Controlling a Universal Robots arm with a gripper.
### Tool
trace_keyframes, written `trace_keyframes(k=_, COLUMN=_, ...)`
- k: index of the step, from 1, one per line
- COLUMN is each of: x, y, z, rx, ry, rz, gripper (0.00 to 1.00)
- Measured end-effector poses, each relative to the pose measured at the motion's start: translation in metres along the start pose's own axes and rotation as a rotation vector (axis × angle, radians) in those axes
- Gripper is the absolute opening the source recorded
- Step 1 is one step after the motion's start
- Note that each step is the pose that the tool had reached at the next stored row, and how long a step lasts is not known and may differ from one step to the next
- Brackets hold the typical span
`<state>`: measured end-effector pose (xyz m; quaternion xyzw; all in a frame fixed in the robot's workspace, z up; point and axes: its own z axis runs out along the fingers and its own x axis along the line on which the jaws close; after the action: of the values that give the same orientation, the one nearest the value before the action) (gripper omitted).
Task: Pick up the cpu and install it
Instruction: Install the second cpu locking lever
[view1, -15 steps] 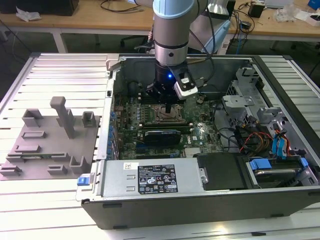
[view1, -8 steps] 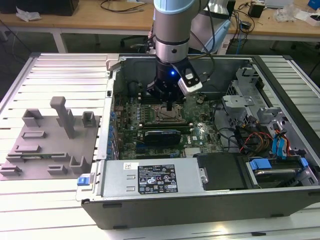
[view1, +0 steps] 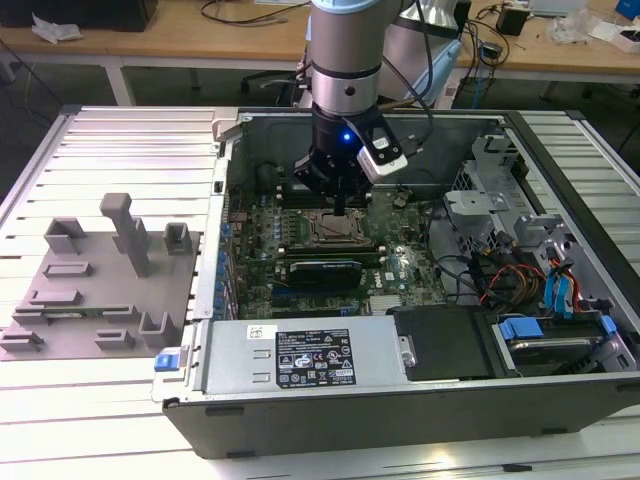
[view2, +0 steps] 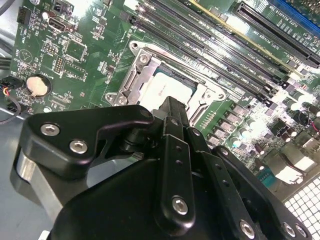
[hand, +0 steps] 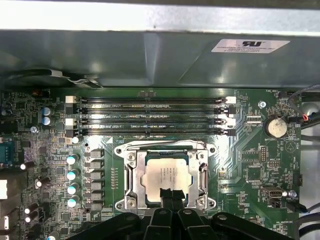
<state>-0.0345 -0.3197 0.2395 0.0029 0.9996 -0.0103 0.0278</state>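
- The cpu (hand: 165, 176), a small square chip with a pale metal top, lies flat inside the socket frame (hand: 131, 172) near the middle of the motherboard (hand: 250, 172); in the second wrist view the cpu (view2: 165, 90) shows just past the gripper's tip.
- The gripper (hand: 169, 196) stands directly over the cpu, its black fingers drawn together into one narrow tip at the chip's near edge; I cannot tell whether the tip touches the chip.
- In the exterior view the gripper (view1: 340, 208) points straight down into the open computer case (view1: 560, 410) above the socket.
- Four long memory slots (hand: 150, 116) run side by side just beyond the socket frame.
- A round coin battery (hand: 275, 127) sits on the motherboard near the slots' end.
- A long black expansion card (view1: 322, 270) lies on the other side of the socket.
- Outside the case, on the ribbed table (view1: 100, 400) toward the exterior view's left edge, rests a grey plate with upright blocks (view1: 100, 285).
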Motion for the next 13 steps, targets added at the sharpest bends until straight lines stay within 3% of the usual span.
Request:
trace_keyframes(k=10, x=0.0000, y=0.0000, z=0.0000, rx=0.0006, ry=0.0000, rz=0.000, gripper=0.11)
trace_keyframes(k=11, x=0.0009, y=-0.0076, z=0.0001, rx=0.0006, ry=0.0000, rz=0.000, gripper=0.11)
trace_keyframes(k=12, x=0.0021, y=-0.0204, z=0.0003, rx=0.0006, ry=0.0000, rz=0.000, gripper=0.11)
trace_keyframes(k=13, x=0.0024, y=-0.0229, z=0.0004, rx=0.0005, ry=0.0000, rz=0.000, gripper=0.11)
